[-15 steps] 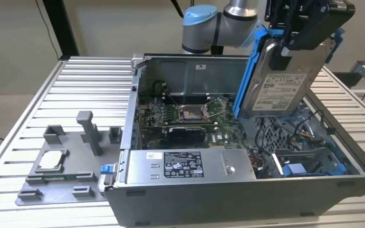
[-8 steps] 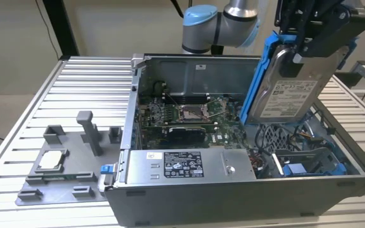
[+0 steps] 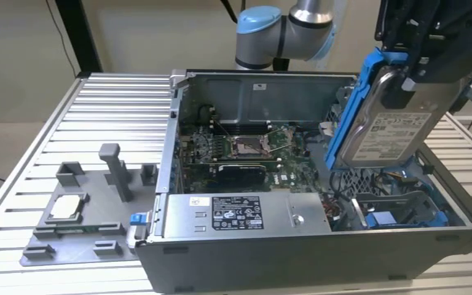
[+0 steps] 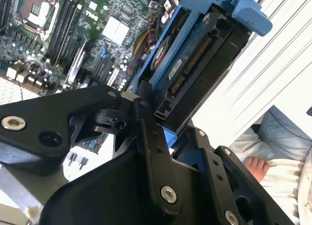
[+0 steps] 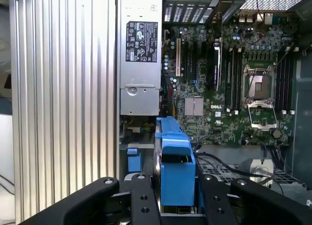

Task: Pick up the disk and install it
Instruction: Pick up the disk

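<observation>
Clamping the disk (image 3: 388, 132) above the computer case (image 3: 302, 258), jaws partly out of frame.

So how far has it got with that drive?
Picking up looks done: the gripper is clamped on the disk, holding it nearly upright in the air above the open computer case, at the exterior view's right end. Installing is not done: the disk is not yet seated inside the case.
</observation>
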Motion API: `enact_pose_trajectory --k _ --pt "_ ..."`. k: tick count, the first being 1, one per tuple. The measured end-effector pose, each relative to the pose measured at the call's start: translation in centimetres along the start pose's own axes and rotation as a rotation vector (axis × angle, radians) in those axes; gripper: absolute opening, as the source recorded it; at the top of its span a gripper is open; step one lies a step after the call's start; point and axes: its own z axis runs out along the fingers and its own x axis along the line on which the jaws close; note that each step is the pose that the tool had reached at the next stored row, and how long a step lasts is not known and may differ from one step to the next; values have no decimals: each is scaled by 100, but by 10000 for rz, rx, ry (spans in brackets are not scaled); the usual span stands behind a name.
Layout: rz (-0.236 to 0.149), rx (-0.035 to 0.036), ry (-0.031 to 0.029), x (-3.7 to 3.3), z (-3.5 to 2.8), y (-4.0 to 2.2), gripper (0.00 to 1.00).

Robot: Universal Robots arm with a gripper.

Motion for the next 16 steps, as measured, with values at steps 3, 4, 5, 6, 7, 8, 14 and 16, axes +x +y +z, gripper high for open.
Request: enact_pose_trajectory --k 3,4,5,6,7,8,14,16 --pt "0 -1 -1 22 0 -16 0" --pt "0 0 -1 22 0 -16 0" --pt "-1 0 -1 22 -1 -16 0" --pt "-2 0 0 22 -1 -17 0" --pt "-2 0 0 22 -1 -17 0" --pt "-3 0 0 22 -1 -17 0" --pt "-4 0 0 22 -1 -17 0" --pt "-5 0 0 22 -1 -17 0"
